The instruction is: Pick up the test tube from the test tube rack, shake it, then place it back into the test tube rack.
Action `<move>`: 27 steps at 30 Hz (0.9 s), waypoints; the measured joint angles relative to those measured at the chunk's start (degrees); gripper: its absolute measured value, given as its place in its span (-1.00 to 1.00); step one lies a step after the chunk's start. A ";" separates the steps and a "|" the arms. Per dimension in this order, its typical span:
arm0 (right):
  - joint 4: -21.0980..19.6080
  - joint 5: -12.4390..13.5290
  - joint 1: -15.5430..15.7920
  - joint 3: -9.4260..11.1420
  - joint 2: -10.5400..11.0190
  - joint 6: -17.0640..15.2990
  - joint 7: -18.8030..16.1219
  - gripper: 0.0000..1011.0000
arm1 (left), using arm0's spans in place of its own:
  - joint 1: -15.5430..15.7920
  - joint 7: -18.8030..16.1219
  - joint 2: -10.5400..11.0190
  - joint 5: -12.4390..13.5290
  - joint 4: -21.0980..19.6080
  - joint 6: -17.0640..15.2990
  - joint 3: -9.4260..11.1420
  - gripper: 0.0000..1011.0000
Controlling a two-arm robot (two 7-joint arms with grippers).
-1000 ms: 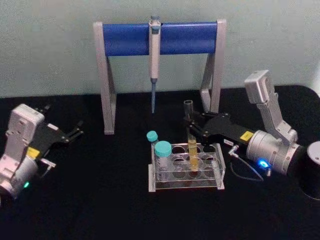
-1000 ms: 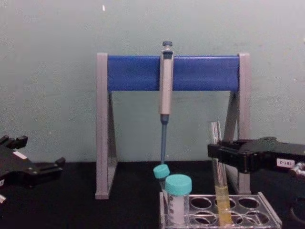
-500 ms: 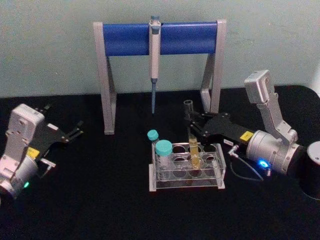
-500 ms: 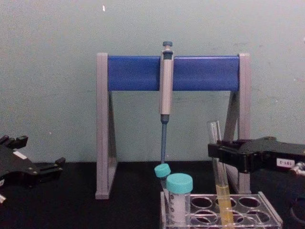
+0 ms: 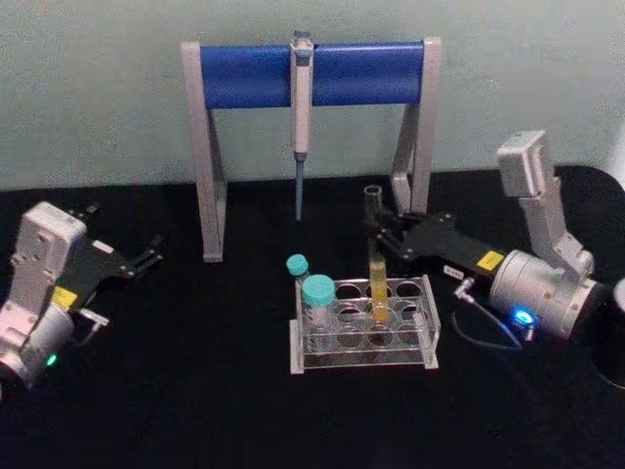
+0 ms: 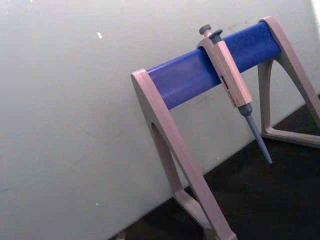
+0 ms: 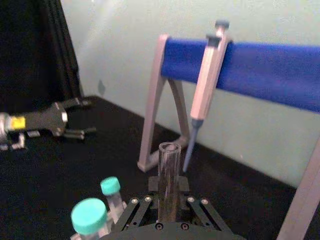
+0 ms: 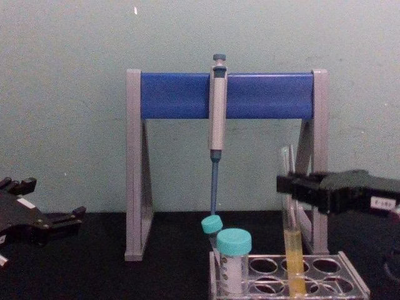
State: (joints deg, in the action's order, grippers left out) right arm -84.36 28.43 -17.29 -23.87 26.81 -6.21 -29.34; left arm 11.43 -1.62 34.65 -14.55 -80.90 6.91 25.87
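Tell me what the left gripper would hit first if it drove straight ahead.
Probably the stand's left leg: the left gripper points roughly at it across bare black table, though depth is unclear.

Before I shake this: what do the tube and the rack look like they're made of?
Tube: likely glass, clear and glossy; the yellow liquid and the wall behind show straight through it. Rack: probably clear acrylic or similar plastic, greyish, with bright flat edges. The right gripper is clamped on the tube's upper part; the left gripper sits idle at the left.
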 joint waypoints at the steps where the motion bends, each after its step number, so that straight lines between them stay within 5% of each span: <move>1: -0.21 0.46 0.14 0.21 0.07 0.26 -0.17 -0.55 | 0.00 0.00 0.00 0.00 0.00 0.00 0.00 0.98; 14: -5.85 6.31 3.36 5.06 1.25 7.78 -0.54 -0.55 | 0.00 0.00 0.00 0.00 0.00 0.00 0.00 0.98; 20: -6.74 5.33 4.33 6.46 0.99 12.88 0.37 -0.55 | 0.00 0.00 0.00 0.00 0.00 0.00 0.00 0.98; 27: -6.49 3.80 4.71 6.81 0.52 14.46 0.69 -0.55 | 0.00 0.00 0.00 0.00 0.00 0.00 0.00 0.98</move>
State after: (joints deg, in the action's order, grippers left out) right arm -90.85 32.23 -12.58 -17.07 27.32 8.25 -28.65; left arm 11.43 -1.62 34.64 -14.55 -80.90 6.91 25.86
